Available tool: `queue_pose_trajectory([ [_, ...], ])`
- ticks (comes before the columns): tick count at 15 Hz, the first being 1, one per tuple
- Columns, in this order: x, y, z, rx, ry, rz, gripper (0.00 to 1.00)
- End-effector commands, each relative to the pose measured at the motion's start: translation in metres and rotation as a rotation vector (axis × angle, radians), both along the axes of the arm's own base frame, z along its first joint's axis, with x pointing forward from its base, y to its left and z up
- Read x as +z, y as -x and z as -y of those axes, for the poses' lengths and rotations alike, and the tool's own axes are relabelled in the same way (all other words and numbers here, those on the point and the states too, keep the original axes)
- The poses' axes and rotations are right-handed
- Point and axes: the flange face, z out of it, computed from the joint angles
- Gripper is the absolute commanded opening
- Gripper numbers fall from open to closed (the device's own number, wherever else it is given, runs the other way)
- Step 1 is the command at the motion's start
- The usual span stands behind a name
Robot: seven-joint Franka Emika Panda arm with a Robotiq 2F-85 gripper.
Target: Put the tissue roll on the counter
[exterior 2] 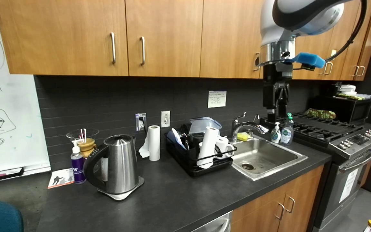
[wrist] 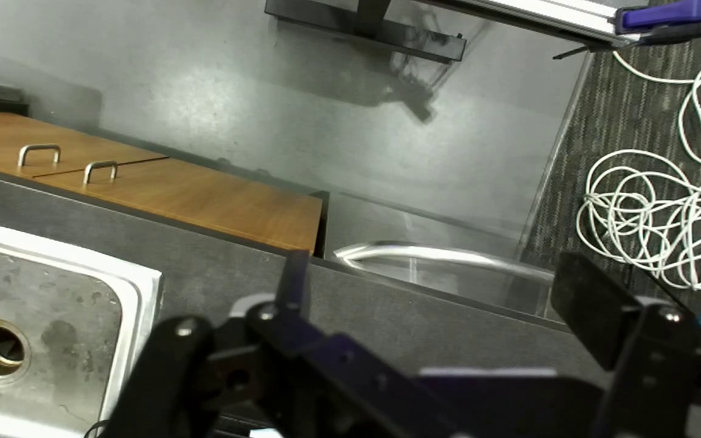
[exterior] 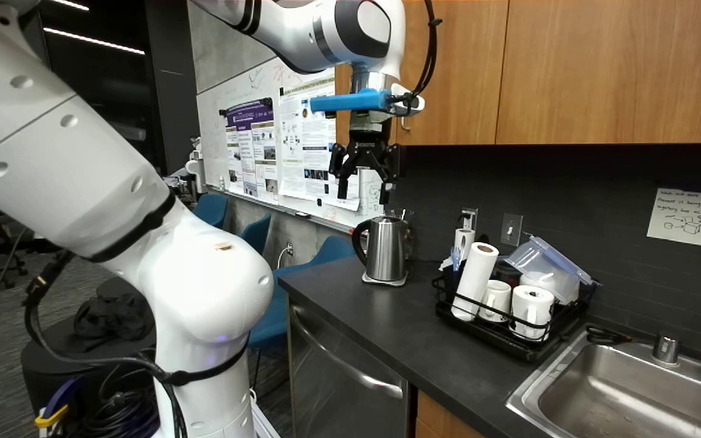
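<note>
High over the counter point(exterior 2: 172, 196), the gripper point(exterior: 364, 191) hangs with its fingers wide apart and nothing held between them. In both exterior views a white tissue roll point(exterior 2: 209, 145) leans inside the black dish rack point(exterior 2: 217, 167), its top tipped to the right; a second roll point(exterior 2: 154, 143) stands upright on the counter to the left of the rack, near the far wall point(exterior 2: 185, 100). The leaning roll is probably the one meant, so I take the task as not yet begun, with the reach the step in hand. Next, the gripper would have to come down to the rack, match the roll's slant, close lightly, lift it out and set it on end, perhaps between the rack and the kettle point(exterior 2: 121, 170).

The leaning roll is a slim, matte cylinder of paper around a brown cardboard core point(exterior: 486, 249), and should dent if squeezed hard. Beside it sit smooth white mugs point(exterior: 538, 307) with rounded handles and a see-through plastic box point(exterior 2: 201, 125). The kettle is brushed steel with a curved black handle. The counter is flat, dark and dull, straight along its near edge.
</note>
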Motion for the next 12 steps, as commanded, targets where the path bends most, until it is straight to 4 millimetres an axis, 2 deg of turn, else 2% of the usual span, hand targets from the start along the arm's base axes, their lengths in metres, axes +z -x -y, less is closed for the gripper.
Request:
queue_pose_trajectory([
  [1, 0.001, 0.0, 0.0, 0.0, 0.0, -0.001, 1.0],
  [8, 0.01, -0.01, -0.001, -0.016, -0.006, 0.034, 1.0],
  [12, 0.023, -0.026, -0.014, 0.014, 0.014, 0.094, 1.0],
])
